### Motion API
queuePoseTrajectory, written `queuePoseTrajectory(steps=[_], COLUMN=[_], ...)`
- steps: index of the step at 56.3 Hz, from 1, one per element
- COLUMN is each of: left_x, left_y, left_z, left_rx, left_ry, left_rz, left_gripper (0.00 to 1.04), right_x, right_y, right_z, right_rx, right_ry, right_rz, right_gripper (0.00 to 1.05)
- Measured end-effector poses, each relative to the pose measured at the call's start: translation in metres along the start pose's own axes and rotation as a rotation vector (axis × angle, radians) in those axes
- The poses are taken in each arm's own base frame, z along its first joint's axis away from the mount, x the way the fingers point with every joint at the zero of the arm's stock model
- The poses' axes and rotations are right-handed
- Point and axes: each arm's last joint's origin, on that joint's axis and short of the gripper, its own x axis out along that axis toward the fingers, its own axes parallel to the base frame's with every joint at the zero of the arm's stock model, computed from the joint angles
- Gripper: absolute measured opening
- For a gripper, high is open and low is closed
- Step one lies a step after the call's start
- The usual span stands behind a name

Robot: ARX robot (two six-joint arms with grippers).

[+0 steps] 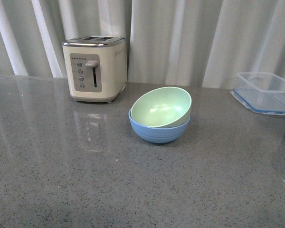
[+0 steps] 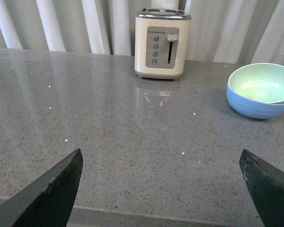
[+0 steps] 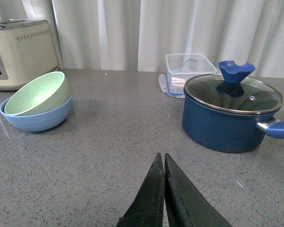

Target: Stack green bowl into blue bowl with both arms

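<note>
One pale mint-green round plastic bowl (image 1: 162, 107) was seen nested, tilted, in one light sky-blue round plastic bowl (image 1: 157, 132), well beyond both fingertips. Left gripper (image 2: 163, 189) fingers were spread apart, empty; right gripper (image 3: 164, 189) fingers were pressed together, empty. One cream toaster (image 1: 95, 69) was counted.

Black tapered fingers (image 2: 52, 194) (matte).

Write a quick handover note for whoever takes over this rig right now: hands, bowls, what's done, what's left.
Left hand: open, empty, low over the counter, away from the bowls.
Right hand: shut, empty, also clear of them.
Green bowl sits inside the blue bowl, tilted rather than seated flat, beside the toaster.
Done: the stack is made.
Left: perhaps level the green bowl; otherwise nothing.
</note>
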Motion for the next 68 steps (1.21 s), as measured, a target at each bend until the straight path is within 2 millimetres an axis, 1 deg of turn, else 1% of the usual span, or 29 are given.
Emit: queuePoseTrajectory(steps=[12,16,19,27,28,30,37,43,48,51,53,54,55,56,60,68], left_x=[0.000,0.000,0.000,0.000,0.000,0.000,0.000,0.000,0.000,0.000,0.000,0.000,0.000,0.000,0.000,0.000], left_y=[0.000,0.000,0.000,0.000,0.000,0.000,0.000,0.000,0.000,0.000,0.000,0.000,0.000,0.000,0.000,0.000], left_z=[0.000,0.000,0.000,0.000,0.000,0.000,0.000,0.000,0.000,0.000,0.000,0.000,0.000,0.000,0.000,0.000], left_rx=[0.000,0.000,0.000,0.000,0.000,0.000,0.000,0.000,0.000,0.000,0.000,0.000,0.000,0.000,0.000,0.000], left_ry=[0.000,0.000,0.000,0.000,0.001,0.000,0.000,0.000,0.000,0.000,0.000,0.000,0.000,0.000,0.000,0.000], left_rz=[0.000,0.000,0.001,0.000,0.000,0.000,0.000,0.000,0.000,0.000,0.000,0.000,0.000,0.000,0.000,0.000], left_gripper=[0.98,0.98,0.98,0.98,0.98,0.98,0.98,0.98,0.98,0.98,0.98,0.98,0.98,0.98,0.98,0.98], right_x=[-0.004,-0.012,-0.014,-0.014,-0.014,-0.014,-0.014,-0.014,-0.014,-0.014,-0.014,-0.014,-0.014,-0.014,-0.014,-0.014], right_y=[0.000,0.000,0.000,0.000,0.000,0.000,0.000,0.000,0.000,0.000,0.000,0.000,0.000,0.000,0.000,0.000], right_z=[0.000,-0.005,-0.003,-0.003,-0.003,-0.003,-0.003,-0.003,-0.003,-0.003,-0.003,-0.003,-0.003,-0.003,-0.003,-0.003], right_rx=[0.000,0.000,0.000,0.000,-0.002,-0.001,-0.001,-0.001,-0.001,-0.001,-0.001,-0.001,-0.001,0.000,0.000,0.000], right_ry=[0.000,0.035,0.009,0.007,0.006,0.006,0.006,0.006,0.006,0.006,0.006,0.006,0.006,0.006,0.006,0.006], right_rz=[0.000,0.003,0.003,0.003,0.003,0.003,0.003,0.003,0.003,0.003,0.003,0.003,0.003,0.003,0.003,0.003], right_gripper=[0.01,0.01,0.01,0.01,0.02,0.09,0.41,0.56,0.72,0.79,0.86,0.88,0.94,0.96,0.94,0.95])
